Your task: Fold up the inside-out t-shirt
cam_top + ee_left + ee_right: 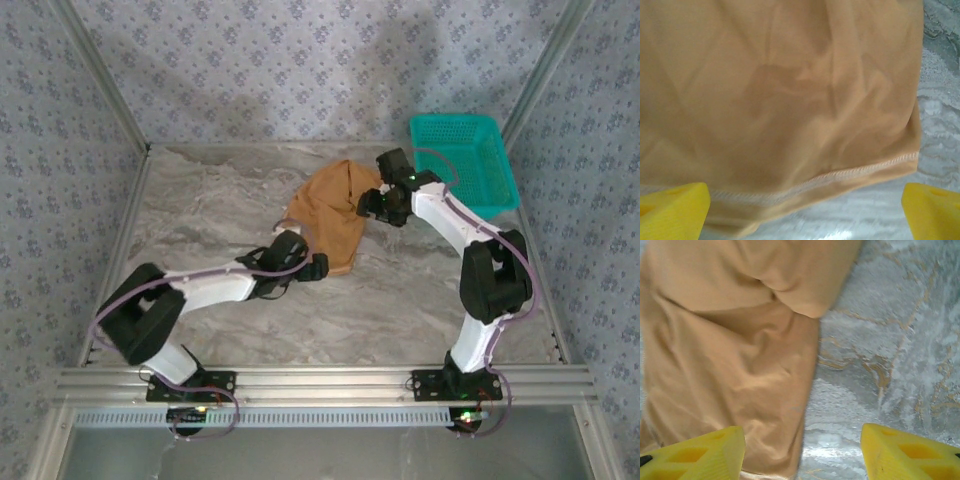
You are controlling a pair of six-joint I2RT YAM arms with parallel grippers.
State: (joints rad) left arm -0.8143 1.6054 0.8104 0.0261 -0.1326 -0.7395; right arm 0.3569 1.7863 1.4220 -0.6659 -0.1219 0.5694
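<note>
The left gripper [805, 205] has its yellow fingers [675, 207] spread wide, one at each lower corner of the wrist view, and they clamp nothing. Just beyond them the stitched hem of the t-shirt [780, 90] runs across, lying on the table [940, 130], with a strip of bare marbled surface below the hem and down the right side. The right gripper [802, 452] also has its fingers apart and closed on nothing. One finger [695, 455] sits over the edge of the cloth and the other over bare table. The shirt's side edge runs up between them, and a rounded fold bulges out near the top. Seen from above, the shirt lies in a loose rumpled heap at the middle of the table, toward the far side. The left gripper is at its near edge and the right gripper at its far right edge, near a teal basket [455, 120] standing in the far right corner. Open surface stretches left of the shirt and across the near half of the table up to the metal rail [320, 380] where the arms are bolted; on the right, the right arm and the basket crowd the room. The left wrist covers part of the shirt's near edge. The collar and sleeves cannot be made out among the folds. Both wrist views cut the cloth off at the top and left, and whether either gripper touches it cannot be told.
</note>
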